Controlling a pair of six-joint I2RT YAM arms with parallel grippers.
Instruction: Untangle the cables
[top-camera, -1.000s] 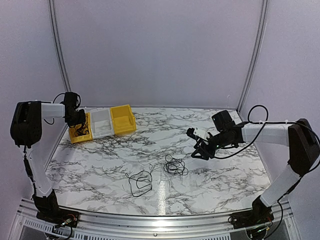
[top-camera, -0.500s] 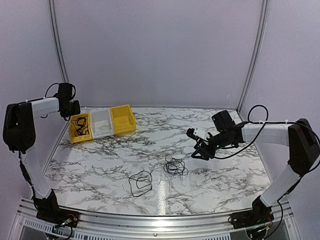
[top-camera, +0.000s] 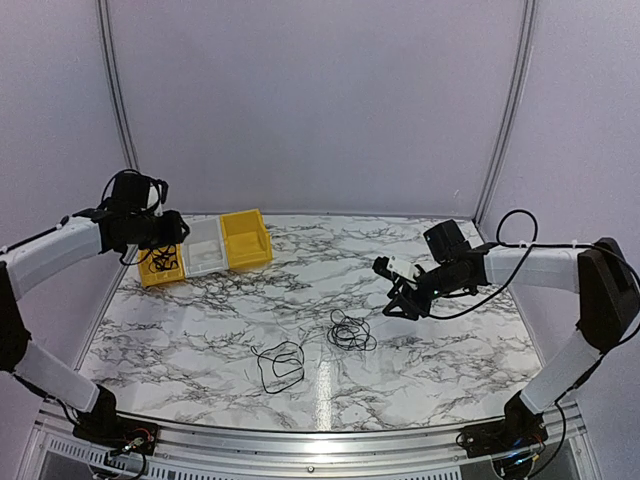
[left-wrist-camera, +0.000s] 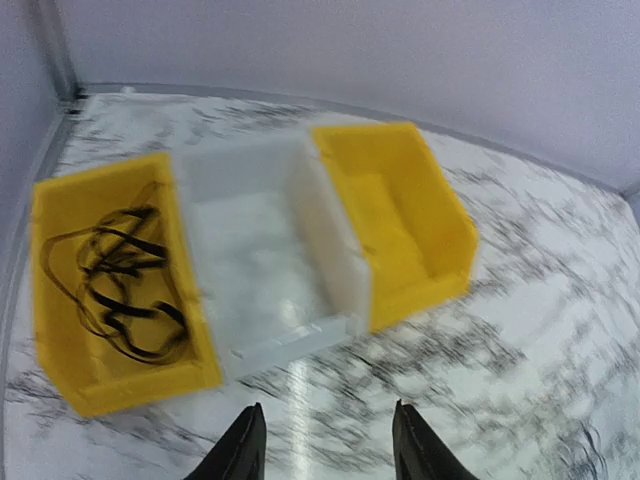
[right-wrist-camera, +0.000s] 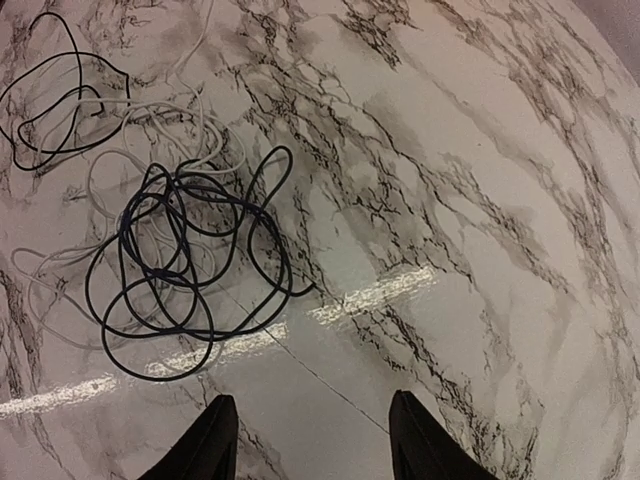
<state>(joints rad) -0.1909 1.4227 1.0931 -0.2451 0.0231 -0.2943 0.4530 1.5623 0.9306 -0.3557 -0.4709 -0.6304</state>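
A tangle of black cable (right-wrist-camera: 185, 260) lies on the marble table (top-camera: 450, 350) with a thin white cable (right-wrist-camera: 150, 130) looping under it. A separate black loop (right-wrist-camera: 60, 90) lies further off. In the top view the tangle (top-camera: 350, 330) is at mid-table and the loop (top-camera: 280, 365) is to its near left. Another black cable (left-wrist-camera: 115, 280) is coiled in the left yellow bin (left-wrist-camera: 60, 200). My right gripper (right-wrist-camera: 312, 440) hovers open just right of the tangle (top-camera: 398, 300), holding nothing. My left gripper (left-wrist-camera: 325, 445) is open and empty above the table in front of the bins (top-camera: 170, 232).
Three bins stand in a row at the back left: the yellow one (top-camera: 150, 275) with the cable, a white one (left-wrist-camera: 255, 260) and a second yellow one (left-wrist-camera: 400, 220). Purple walls close in the table on three sides.
My left gripper has opened and risen from the left yellow bin; the black cable stays in that bin. The right arm has hardly moved.
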